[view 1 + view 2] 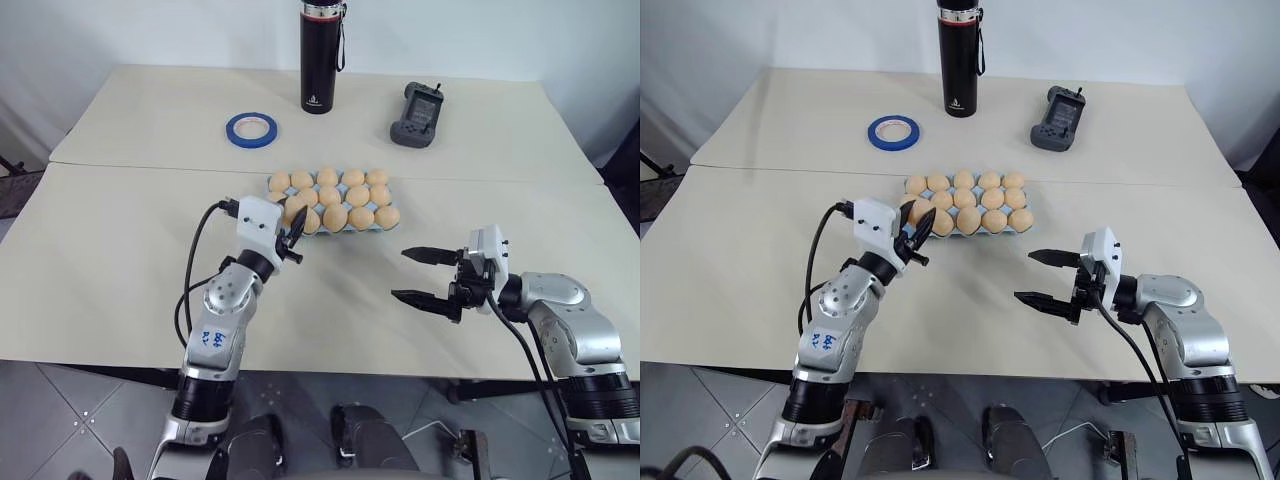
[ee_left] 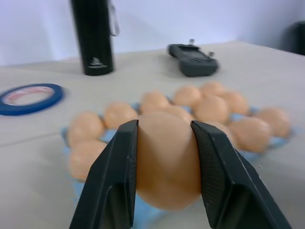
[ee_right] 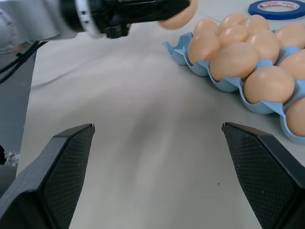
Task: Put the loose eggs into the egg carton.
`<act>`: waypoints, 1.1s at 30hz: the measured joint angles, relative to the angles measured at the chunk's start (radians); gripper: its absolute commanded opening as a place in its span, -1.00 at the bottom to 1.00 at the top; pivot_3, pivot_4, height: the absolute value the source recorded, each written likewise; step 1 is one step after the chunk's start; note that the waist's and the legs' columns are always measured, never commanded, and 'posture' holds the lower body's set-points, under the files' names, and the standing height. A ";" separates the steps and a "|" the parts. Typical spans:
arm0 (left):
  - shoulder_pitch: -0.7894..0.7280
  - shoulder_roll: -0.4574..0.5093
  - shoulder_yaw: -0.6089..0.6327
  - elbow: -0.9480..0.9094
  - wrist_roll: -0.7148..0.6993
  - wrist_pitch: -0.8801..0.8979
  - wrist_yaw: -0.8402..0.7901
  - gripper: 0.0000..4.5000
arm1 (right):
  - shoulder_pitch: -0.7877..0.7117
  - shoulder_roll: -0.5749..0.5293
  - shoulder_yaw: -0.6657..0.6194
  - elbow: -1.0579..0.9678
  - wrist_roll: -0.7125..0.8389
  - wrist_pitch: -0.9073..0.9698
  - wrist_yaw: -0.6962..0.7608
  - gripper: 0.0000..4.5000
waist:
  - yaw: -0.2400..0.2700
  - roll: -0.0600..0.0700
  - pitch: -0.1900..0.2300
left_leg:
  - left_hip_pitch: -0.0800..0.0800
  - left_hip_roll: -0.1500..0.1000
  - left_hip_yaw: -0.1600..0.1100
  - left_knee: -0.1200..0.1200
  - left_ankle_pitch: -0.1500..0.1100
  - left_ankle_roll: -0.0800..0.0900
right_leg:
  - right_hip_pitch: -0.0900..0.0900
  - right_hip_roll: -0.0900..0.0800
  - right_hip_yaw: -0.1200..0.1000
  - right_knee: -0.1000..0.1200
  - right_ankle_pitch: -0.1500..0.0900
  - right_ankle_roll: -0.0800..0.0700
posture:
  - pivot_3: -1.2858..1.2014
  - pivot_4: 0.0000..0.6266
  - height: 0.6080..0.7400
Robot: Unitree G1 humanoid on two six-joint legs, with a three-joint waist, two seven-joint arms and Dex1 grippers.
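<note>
The left claw [image 1: 292,238] grips an egg [image 2: 167,160] just before the egg carton [image 3: 178,50], ready to seat it; the right claw [image 1: 428,277] waits open.

Two beige tables [image 1: 130,270] are pushed together, and you can see the seam running straight across the middle of the frame. Behind them, along the top, there's a plain white wall [image 1: 150,30]. Along the bottom edge the floor [image 1: 80,410] is grey tile with pale grout lines. Lighting is pretty soft and even, with no hard shadows on the tabletops.
</note>
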 measured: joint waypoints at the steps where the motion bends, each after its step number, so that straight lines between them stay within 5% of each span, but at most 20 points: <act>1: -0.021 0.001 0.003 0.037 0.006 -0.013 0.004 -0.38 | 0.000 0.000 0.000 0.001 0.000 0.000 -0.002 1.00 | 0.002 0.000 0.000 | 0.000 0.000 0.000 0.000 0.000 0.000 | 0.000 0.000 0.000 0.000 0.000 0.000 | 0.03 -0.52 1.00; 4: -0.077 0.005 0.012 0.161 0.034 -0.070 0.033 -0.38 | 0.000 0.000 0.000 0.000 0.000 0.000 -0.011 1.00 | 0.003 0.000 0.000 | 0.000 0.000 0.001 0.001 0.000 0.000 | 0.000 0.000 0.000 0.000 0.000 0.000 | 0.03 -0.52 1.00; 13: -0.103 0.013 0.021 0.262 0.058 -0.134 0.037 0.96 | 0.006 -0.007 -0.004 -0.004 0.000 0.000 -0.027 1.00 | 0.004 0.000 0.000 | -0.001 0.000 0.001 0.000 0.000 -0.001 | -0.001 0.000 0.000 0.000 0.000 0.000 | 0.03 -0.52 1.00; 19: -0.082 0.020 0.022 0.171 0.050 -0.101 0.011 0.99 | 0.008 -0.010 -0.004 -0.005 0.001 0.001 -0.030 1.00 | 0.002 0.000 0.000 | 0.000 0.000 0.001 0.001 0.000 -0.001 | -0.001 0.000 0.000 0.001 0.000 0.000 | 0.03 -0.52 1.00; 24: 0.043 0.036 0.044 -0.033 -0.117 0.016 -0.119 0.99 | 0.007 -0.011 -0.004 -0.005 0.000 0.000 -0.026 1.00 | -0.001 0.000 0.000 | 0.000 0.001 0.001 0.000 0.000 -0.002 | -0.001 0.000 0.000 0.001 0.000 0.000 | 0.03 -0.52 1.00; 33: 0.305 0.320 0.093 -0.281 -0.344 0.152 -0.438 0.99 | -0.036 -0.012 0.002 0.047 -0.016 -0.014 0.006 1.00 | -0.003 0.000 0.000 | 0.001 0.000 0.001 0.001 0.001 -0.003 | 0.000 -0.001 0.000 0.001 0.001 -0.002 | 0.03 -0.52 1.00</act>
